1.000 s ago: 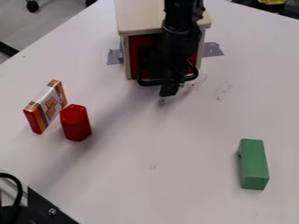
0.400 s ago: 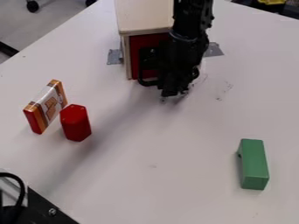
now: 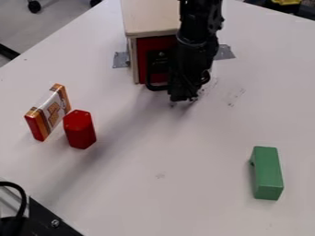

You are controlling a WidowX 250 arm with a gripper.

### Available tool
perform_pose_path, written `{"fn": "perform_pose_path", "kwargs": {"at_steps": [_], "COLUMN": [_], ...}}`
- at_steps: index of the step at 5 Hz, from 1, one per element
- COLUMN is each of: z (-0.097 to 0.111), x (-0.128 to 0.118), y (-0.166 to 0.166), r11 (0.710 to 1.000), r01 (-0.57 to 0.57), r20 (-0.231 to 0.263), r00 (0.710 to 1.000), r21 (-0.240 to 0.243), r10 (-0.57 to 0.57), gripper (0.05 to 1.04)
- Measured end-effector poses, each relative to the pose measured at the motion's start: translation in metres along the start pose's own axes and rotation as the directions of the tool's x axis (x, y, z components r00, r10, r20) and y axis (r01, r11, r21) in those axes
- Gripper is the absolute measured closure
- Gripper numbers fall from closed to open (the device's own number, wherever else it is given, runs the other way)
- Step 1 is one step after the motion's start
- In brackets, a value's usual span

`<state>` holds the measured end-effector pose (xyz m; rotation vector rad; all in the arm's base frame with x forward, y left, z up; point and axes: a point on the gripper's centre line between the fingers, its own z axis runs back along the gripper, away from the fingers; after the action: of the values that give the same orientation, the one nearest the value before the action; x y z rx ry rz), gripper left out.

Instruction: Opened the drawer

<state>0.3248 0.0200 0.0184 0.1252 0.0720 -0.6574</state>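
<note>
Camera view. Landmark: one pale wooden box-shaped cabinet [image 3: 150,18], standing at the far part of a smooth white table [image 3: 148,156].

Item: drawer with a flat red front [image 3: 161,44], set in the near face of the cabinet; it appears shut, its right part hidden behind the arm. Fitted with a black loop-shaped handle [image 3: 148,73], which projects from the cabinet toward the camera.

Item: black two-finger gripper [image 3: 183,96], on a black jointed robot arm [image 3: 197,34]. Hangs downward before the right part of the cabinet's near face, its lower end beside the handle. It is closing or closed; whether it grips the handle cannot be told.

Item: two flat grey tape-like pieces, one at the cabinet's left side [image 3: 120,60], one at its right [image 3: 224,52].

Item: upright rectangular packet in orange, white and brown with a red narrow side [image 3: 50,113], nearer the camera than the cabinet and to its left.

Item: glossy red faceted block [image 3: 80,131], upright, just right of the packet, likewise nearer than the cabinet and to its left.

Item: green oblong block [image 3: 267,170], well apart from the cabinet, nearer the camera and to its right.

Item: black equipment with a curved cable [image 3: 49,221], far nearer the camera than the cabinet, to its left, partly cut off.
</note>
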Motion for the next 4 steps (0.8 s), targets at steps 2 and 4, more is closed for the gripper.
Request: {"fn": "perform_pose_path", "kwargs": {"at_steps": [2, 4], "z": [0.010, 0.013], "x": [-0.010, -0.019], "y": [-0.025, -0.040], "r11": [0.998, 0.996], "r01": [0.058, 0.090], "r20": [0.023, 0.025], "r00": [0.998, 0.996], "r21": [-0.002, -0.011], "r10": [-0.058, -0.090], "gripper": [0.940, 0.941]}}
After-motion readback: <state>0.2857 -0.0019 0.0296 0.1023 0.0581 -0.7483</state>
